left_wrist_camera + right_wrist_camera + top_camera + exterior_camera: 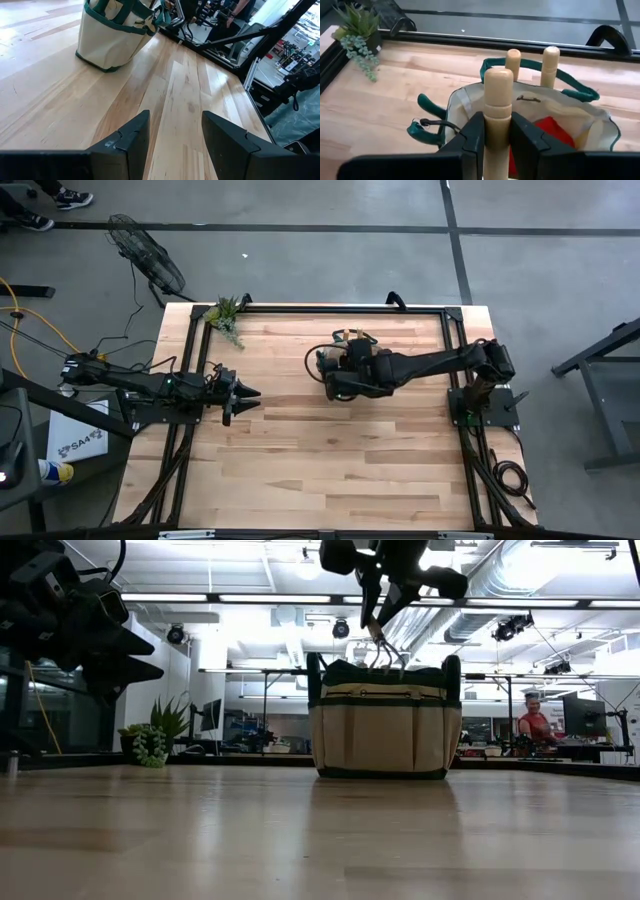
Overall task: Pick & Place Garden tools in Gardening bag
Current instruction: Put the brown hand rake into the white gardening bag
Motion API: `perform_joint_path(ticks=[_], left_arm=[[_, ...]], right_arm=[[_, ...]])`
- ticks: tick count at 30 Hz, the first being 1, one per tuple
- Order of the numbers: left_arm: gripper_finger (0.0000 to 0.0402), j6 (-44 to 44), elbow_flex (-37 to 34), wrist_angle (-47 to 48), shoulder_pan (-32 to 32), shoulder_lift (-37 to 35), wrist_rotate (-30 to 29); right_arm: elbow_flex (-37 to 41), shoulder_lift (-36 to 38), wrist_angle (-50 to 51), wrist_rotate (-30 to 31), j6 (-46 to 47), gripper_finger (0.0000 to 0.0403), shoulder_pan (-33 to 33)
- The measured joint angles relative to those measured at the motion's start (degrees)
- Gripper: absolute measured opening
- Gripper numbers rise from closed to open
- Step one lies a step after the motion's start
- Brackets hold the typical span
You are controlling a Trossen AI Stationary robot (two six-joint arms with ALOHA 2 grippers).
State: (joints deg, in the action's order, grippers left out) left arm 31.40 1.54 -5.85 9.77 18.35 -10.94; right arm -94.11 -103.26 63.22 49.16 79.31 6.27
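Note:
The tan gardening bag (pixel 385 730) with dark green trim stands on the table's far middle (pixel 322 362). My right gripper (pixel 385 585) hangs above it, shut on the wooden-handled wire rake (pixel 385 652), whose tines point down just over the bag's rim. Inside the bag (pixel 580 115) two wooden handles (pixel 550 65) stick up beside a red glove (pixel 552 131). Green pruner handles (pixel 427 120) hang at its outer side. My left gripper (pixel 240 393) waits open at the table's left, clear of everything. My right gripper pinches the rake's wooden handle (pixel 498 97) between its two fingers, a short way below the handle's rounded end, which stands out past the fingers. The fingers slant down from the table's right side and lie across the handle. The rake hangs lifted clear, tines downward over the bag's mouth.
A small green plant sprig (pixel 228 315) sits at the table's far left corner. A black frame (pixel 440 315) runs along the table's edges. Bare wood lies between my left gripper and the bag, and across the near half (pixel 330 470).

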Motion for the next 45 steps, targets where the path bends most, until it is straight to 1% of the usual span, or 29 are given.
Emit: perform_joint_path(ticks=[6, 13, 18, 21, 29, 34, 45], left_arm=[[0.0175, 0.01, 0.00, 0.00, 0.01, 0.00, 0.00], [0.0175, 0.02, 0.00, 0.02, 0.01, -0.02, 0.00], [0.0175, -0.01, 0.00, 0.00, -0.01, -0.02, 0.00], [0.0175, 0.00, 0.00, 0.00, 0.00, -0.02, 0.00], [0.0175, -0.01, 0.00, 0.00, 0.00, 0.00, 0.00], [0.0175, 0.00, 0.00, 0.02, -0.01, 0.01, 0.06], [0.0175, -0.01, 0.00, 0.02, 0.01, 0.00, 0.24]], right_arm=[[0.00, 0.01, -0.35, 0.33, -1.51, 0.0056, -0.83], [0.00, 2.67, -1.26, -3.88, -4.36, 0.0056, -0.81], [0.00, 5.08, -1.25, -4.52, -4.96, 0.0056, -0.75], [-0.02, 5.30, -1.27, -3.59, -5.83, 0.0056, -1.19], [0.33, 3.92, -0.33, -0.93, -6.09, 0.0056, -3.19], [0.42, 2.19, 0.76, -2.87, -5.72, 0.0056, -3.67], [0.45, -0.39, -0.01, -1.71, -5.10, 0.0056, -3.31]])
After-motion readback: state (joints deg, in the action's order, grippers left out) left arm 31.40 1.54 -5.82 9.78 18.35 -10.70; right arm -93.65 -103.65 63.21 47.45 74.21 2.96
